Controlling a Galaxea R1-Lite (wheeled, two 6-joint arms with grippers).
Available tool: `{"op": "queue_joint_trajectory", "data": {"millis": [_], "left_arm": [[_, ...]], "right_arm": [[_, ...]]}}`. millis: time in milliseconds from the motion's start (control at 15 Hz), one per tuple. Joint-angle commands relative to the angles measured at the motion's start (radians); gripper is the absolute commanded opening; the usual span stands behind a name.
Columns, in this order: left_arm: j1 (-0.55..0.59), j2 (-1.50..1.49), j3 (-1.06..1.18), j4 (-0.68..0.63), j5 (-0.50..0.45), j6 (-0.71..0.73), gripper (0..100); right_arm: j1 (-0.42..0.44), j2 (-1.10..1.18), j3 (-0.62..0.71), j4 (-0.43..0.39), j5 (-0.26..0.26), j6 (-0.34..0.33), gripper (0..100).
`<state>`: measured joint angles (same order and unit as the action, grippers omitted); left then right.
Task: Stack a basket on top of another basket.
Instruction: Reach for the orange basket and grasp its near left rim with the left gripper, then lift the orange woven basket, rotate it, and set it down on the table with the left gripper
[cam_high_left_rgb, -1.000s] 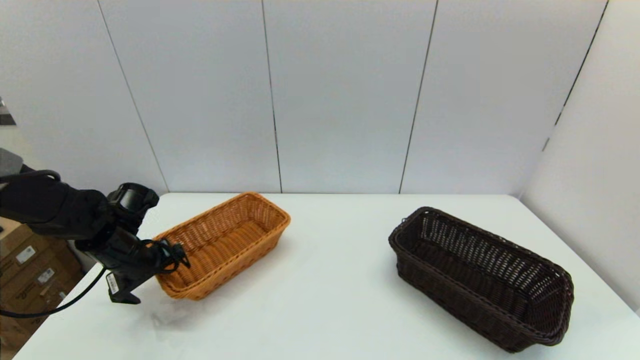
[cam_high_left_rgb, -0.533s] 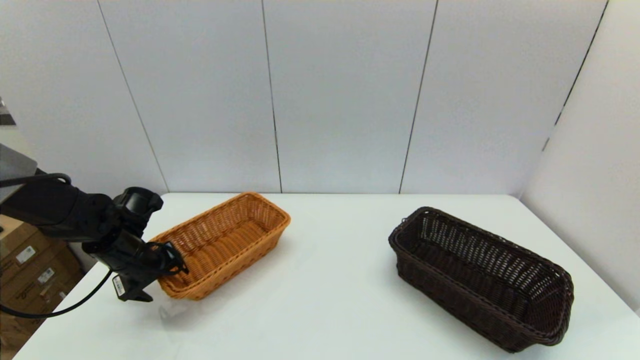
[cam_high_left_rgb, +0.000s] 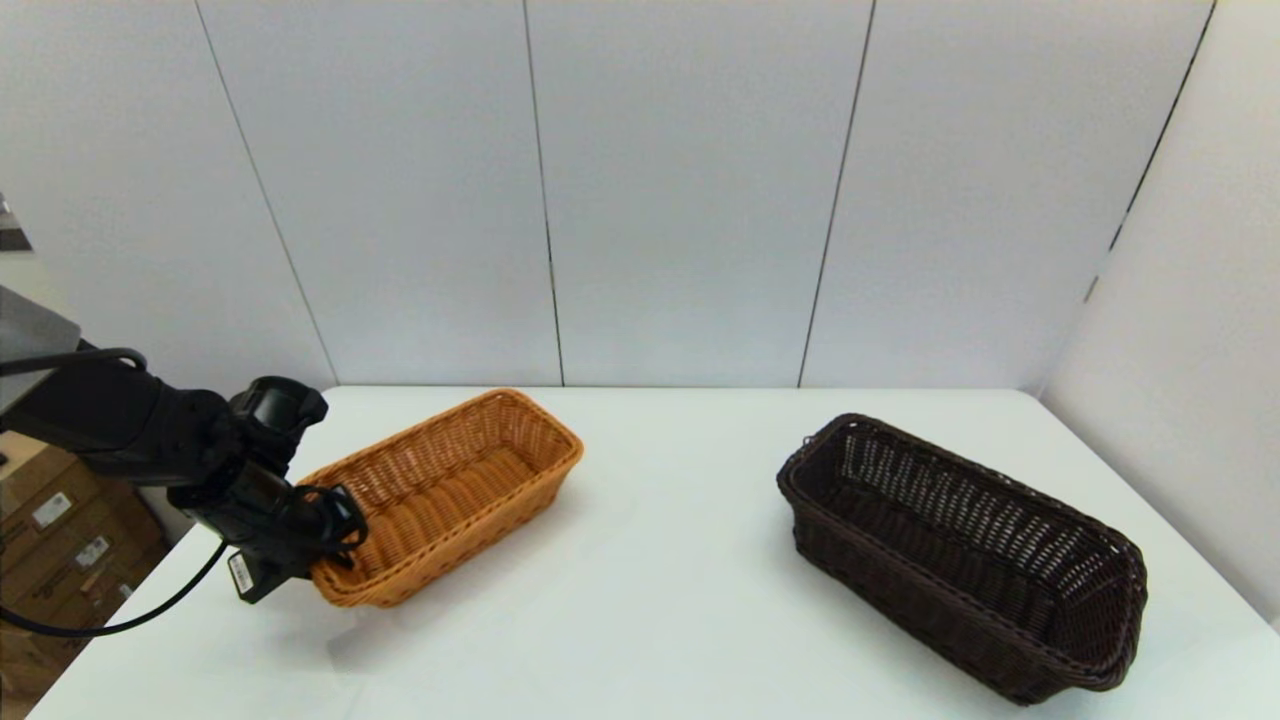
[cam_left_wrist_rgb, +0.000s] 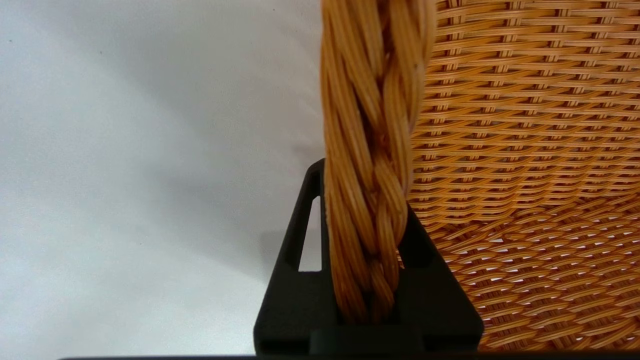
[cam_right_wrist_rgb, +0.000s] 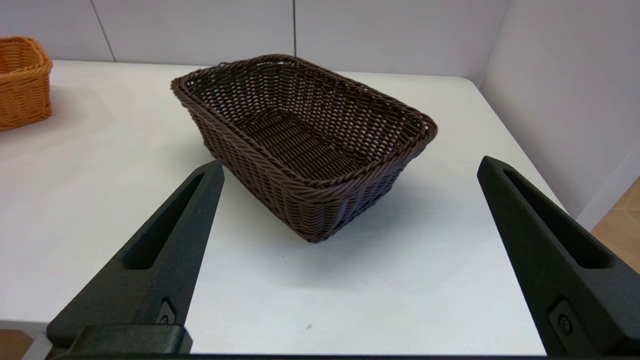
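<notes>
Since your left end effector (cam_high_left_rgb: 325, 540) is clamped on just the braided near-end rim of the orange-tan woven wicker basket (cam_high_left_rgb: 450, 495), expect sag or slip in transit. The dark brown open-weave wicker basket (cam_high_left_rgb: 960, 555) sits well apart on the white surface (cam_high_left_rgb: 660, 610); right end effector (cam_right_wrist_rgb: 345, 250) hangs open.

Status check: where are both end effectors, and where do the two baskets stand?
Left end effector shut on orange-tan basket rim, near end tilted up. Right end effector open, short of dark brown basket. Baskets apart on table; nothing between.
</notes>
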<state>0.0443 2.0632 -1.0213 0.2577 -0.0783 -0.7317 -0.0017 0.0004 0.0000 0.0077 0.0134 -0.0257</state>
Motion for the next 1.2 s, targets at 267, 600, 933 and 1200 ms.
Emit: {"op": "queue_joint_trajectory", "data": {"millis": [267,600,933,1200], "left_arm": [[-0.004,0.008,0.001,-0.029,-0.003,-0.005,0],[-0.084,-0.044,-0.013,-0.029,-0.129,-0.002,0],[-0.179,-0.064,-0.016,-0.031,-0.181,0.017,0],[-0.192,-0.064,-0.013,-0.031,-0.253,0.094,0]], "right_arm": [[0.0,0.001,0.0,0.0,0.0,0.0,100],[0.0,0.001,0.0,0.0,0.0,0.0,100],[0.0,0.001,0.0,0.0,0.0,0.0,100],[0.0,0.001,0.0,0.0,0.0,0.0,100]]}}
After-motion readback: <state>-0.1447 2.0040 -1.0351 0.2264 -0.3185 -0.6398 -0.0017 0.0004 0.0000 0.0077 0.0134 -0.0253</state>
